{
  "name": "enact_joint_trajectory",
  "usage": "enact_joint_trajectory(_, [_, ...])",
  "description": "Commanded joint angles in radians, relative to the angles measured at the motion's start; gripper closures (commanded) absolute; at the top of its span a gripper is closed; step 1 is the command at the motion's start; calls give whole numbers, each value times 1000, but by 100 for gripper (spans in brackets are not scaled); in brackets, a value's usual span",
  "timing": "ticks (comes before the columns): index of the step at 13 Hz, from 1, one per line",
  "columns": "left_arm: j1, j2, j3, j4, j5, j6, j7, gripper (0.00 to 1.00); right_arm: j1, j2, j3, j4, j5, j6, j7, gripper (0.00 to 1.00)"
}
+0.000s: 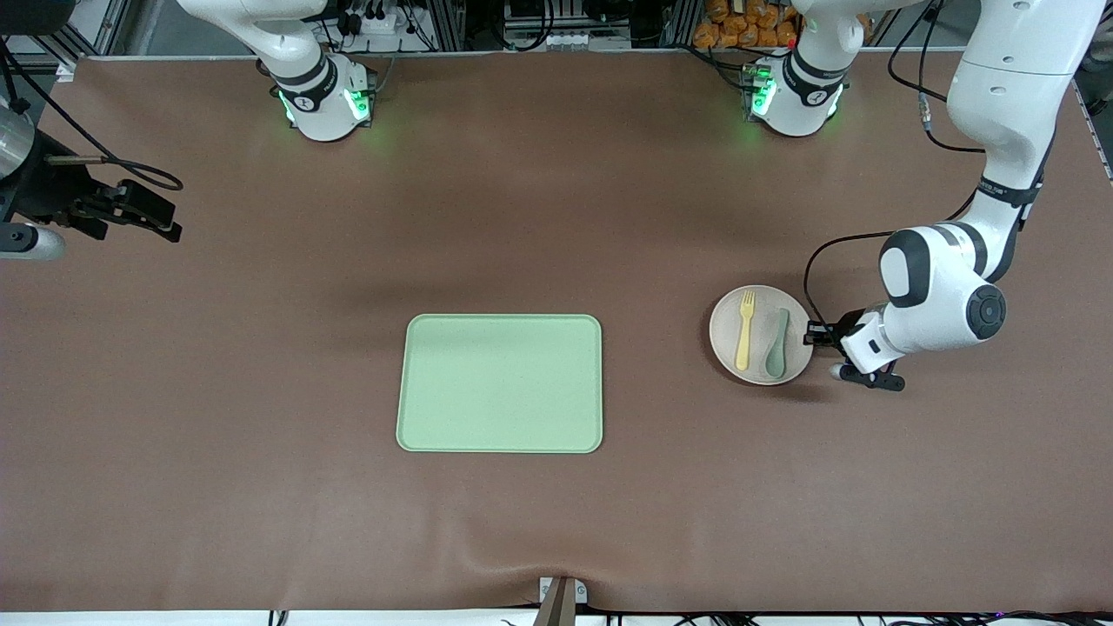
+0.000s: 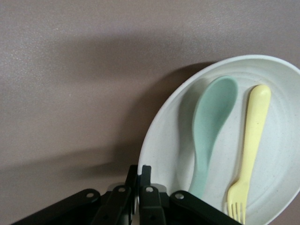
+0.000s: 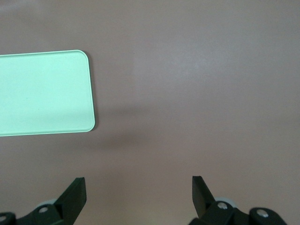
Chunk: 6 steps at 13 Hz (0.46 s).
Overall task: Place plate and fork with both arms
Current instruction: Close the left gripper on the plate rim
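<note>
The round speckled plate [image 1: 724, 337] lies on the brown table toward the left arm's end. The pale-yellow fork [image 1: 745, 330] and a muted-green spoon [image 1: 776, 343] lie side by side on it. My left gripper [image 1: 816, 333] is low at the plate's rim and shut on it. The left wrist view shows its fingers pinching the rim of the plate [image 2: 164, 150] at the gripper [image 2: 139, 171], with the fork [image 2: 251, 145] and spoon [image 2: 211, 126] past them. My right gripper [image 1: 161, 222] waits open and empty, high over the right arm's end of the table; it also shows in the right wrist view [image 3: 138, 187].
The rectangular light-green tray [image 1: 500, 382] lies mid-table with nothing on it; its corner shows in the right wrist view [image 3: 42, 93]. Both arm bases stand along the table's edge farthest from the front camera. Cables trail by the left arm.
</note>
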Motion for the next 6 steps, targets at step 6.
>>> enact_joint_trajectory(6, [-5,30,-13,25,-21,19,29,100,-7,-13,1,-13,17,7,-6,0])
